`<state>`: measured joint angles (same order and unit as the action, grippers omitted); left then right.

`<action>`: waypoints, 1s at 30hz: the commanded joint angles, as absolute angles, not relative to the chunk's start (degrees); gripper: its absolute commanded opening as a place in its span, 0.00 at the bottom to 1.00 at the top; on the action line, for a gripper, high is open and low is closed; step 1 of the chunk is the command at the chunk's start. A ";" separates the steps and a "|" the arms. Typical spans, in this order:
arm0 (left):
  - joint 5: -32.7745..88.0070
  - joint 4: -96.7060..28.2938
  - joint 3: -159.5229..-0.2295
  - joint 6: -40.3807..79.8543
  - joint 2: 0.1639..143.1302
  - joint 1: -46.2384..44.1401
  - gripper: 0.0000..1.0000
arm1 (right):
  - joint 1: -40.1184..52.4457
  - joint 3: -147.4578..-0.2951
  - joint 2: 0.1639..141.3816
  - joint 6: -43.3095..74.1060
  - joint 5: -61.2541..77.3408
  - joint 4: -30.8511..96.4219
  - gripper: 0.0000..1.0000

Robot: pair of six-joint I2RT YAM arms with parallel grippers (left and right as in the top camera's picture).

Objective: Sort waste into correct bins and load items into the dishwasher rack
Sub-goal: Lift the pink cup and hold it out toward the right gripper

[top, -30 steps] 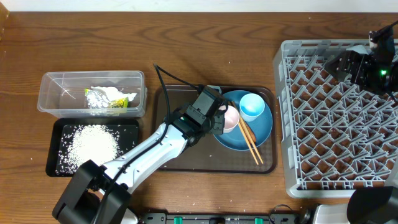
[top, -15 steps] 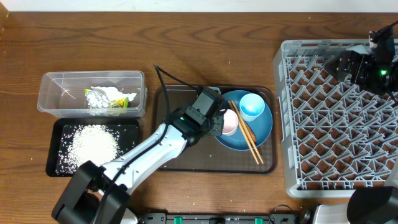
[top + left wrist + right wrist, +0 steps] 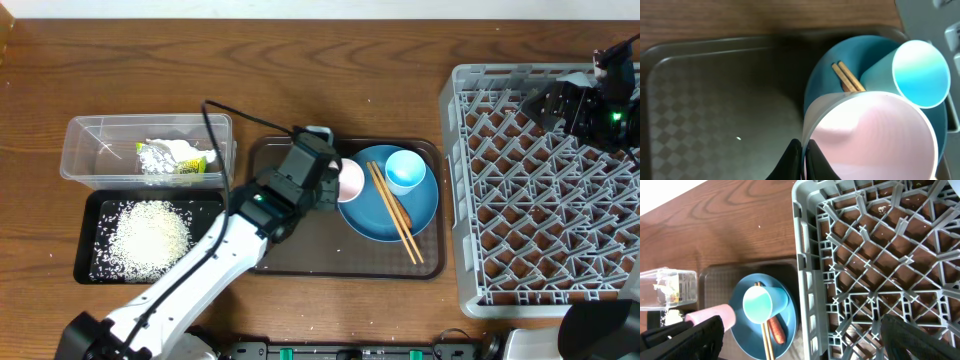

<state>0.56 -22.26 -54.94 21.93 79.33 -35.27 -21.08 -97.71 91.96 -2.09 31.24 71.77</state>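
My left gripper is shut on the rim of the white cup with pink inside, which hangs tilted over the brown tray's middle. To its right, the blue plate carries the pale blue cup and the wooden chopsticks. An orange carrot piece lies on the plate beside the chopsticks. My right gripper stands open and empty above the back of the grey dishwasher rack.
The brown serving tray holds the plate. At the left, a clear tub contains the foil wrapper and tissue, and in front of it a black tray holds the rice.
The left gripper closed fully on the cup's rim, then lifted the cup off the plate and carried it left. The right arm stayed still.
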 commanded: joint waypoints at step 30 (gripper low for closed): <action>74.17 -10.20 -55.35 -2.79 84.58 -11.46 0.06 | -20.60 -97.71 91.79 -2.17 31.48 71.77 0.99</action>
<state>70.67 -10.37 -54.94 -1.78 83.33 -12.80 -21.08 -97.71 91.96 -2.09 31.24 71.77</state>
